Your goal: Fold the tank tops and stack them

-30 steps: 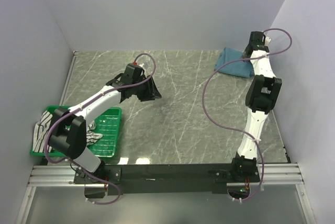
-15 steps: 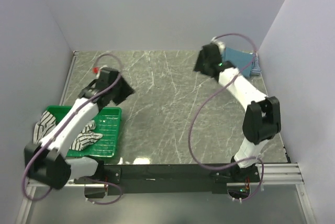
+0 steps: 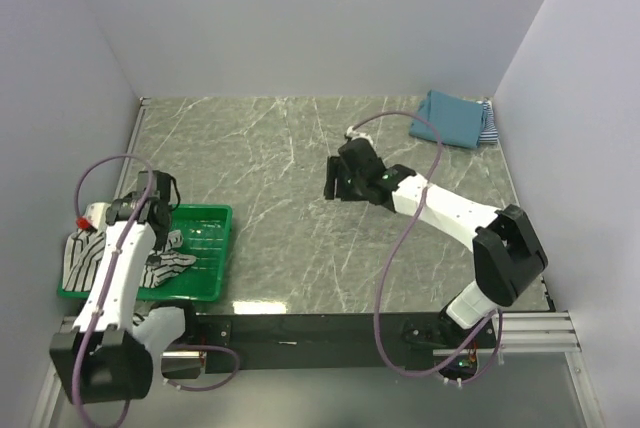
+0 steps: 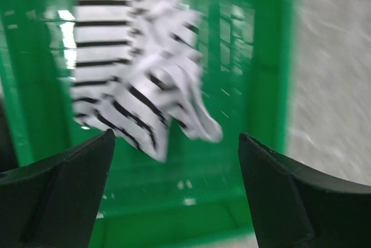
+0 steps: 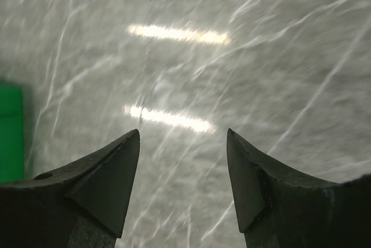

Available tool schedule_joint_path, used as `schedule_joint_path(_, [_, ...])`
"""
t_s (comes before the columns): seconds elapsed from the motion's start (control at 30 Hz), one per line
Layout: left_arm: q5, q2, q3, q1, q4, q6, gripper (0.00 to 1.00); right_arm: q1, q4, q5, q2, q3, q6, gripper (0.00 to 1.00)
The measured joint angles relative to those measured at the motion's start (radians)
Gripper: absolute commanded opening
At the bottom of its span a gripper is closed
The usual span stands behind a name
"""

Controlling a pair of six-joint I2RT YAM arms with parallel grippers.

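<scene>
The black-and-white striped tank top (image 4: pixel 130 68) lies crumpled in the green basket (image 4: pixel 174 201); from above it (image 3: pixel 88 252) also hangs over the basket's left rim. My left gripper (image 4: pixel 175 138) hovers just above it, open, with nothing between its fingers; from above that gripper (image 3: pixel 162 214) is over the basket's far end. The teal tank top (image 3: pixel 455 118) lies folded in the far right corner on the fine-striped one (image 3: pixel 488 129), of which only an edge shows. My right gripper (image 5: pixel 183 135) is open over bare marble, near the table's middle (image 3: pixel 332 186).
The green basket (image 3: pixel 205 248) sits at the table's near left, against the left wall. Purple cables loop from both arms. White walls close off the left, back and right. A corner of the basket (image 5: pixel 10 132) shows left of the right gripper.
The left arm swung back from the table's middle to above the basket and its jaws opened wider. The right arm left the far-right stack and reached toward the table's middle.
</scene>
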Motion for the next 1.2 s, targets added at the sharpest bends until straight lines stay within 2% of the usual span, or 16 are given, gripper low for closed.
schedule_joint_path(0.13, [0.007, 0.065, -0.056, 0.138, 0.043, 0.023, 0.93, 0.07, 0.005, -0.013, -0.057, -0.061, 0.004, 0.68])
schedule_joint_path(0.3, [0.043, 0.163, -0.106, 0.217, 0.15, 0.068, 0.92, 0.08, 0.02, -0.014, -0.135, -0.154, 0.011, 0.68])
schedule_joint_path(0.4, [0.068, 0.234, -0.134, 0.258, 0.223, 0.094, 0.84, 0.08, 0.029, -0.014, -0.171, -0.203, 0.015, 0.68])
schedule_joint_path(0.5, [0.103, 0.262, -0.166, 0.303, 0.289, 0.137, 0.58, 0.08, 0.037, -0.014, -0.199, -0.232, 0.022, 0.64])
schedule_joint_path(0.53, [0.115, 0.269, -0.172, 0.317, 0.31, 0.15, 0.4, 0.08, 0.041, -0.015, -0.205, -0.238, 0.022, 0.6])
schedule_joint_path(0.67, [0.174, 0.294, -0.151, 0.347, 0.36, 0.242, 0.17, 0.081, 0.05, -0.015, -0.224, -0.241, 0.027, 0.47])
schedule_joint_path(0.73, [0.196, 0.285, -0.099, 0.349, 0.353, 0.291, 0.01, 0.084, 0.05, -0.014, -0.239, -0.241, 0.028, 0.44])
schedule_joint_path(0.9, [0.271, 0.124, 0.108, 0.349, 0.354, 0.419, 0.01, 0.087, 0.04, -0.006, -0.297, -0.23, 0.019, 0.4])
schedule_joint_path(1.0, [0.348, 0.037, 0.314, 0.332, 0.369, 0.481, 0.01, 0.087, 0.034, 0.02, -0.348, -0.202, 0.01, 0.39])
schedule_joint_path(1.1, [0.37, 0.033, 0.549, 0.183, 0.384, 0.523, 0.01, 0.087, 0.032, 0.062, -0.407, -0.162, 0.005, 0.39])
schedule_joint_path(1.2, [0.359, 0.072, 0.725, -0.069, 0.396, 0.554, 0.01, 0.087, 0.035, 0.116, -0.462, -0.127, -0.002, 0.39])
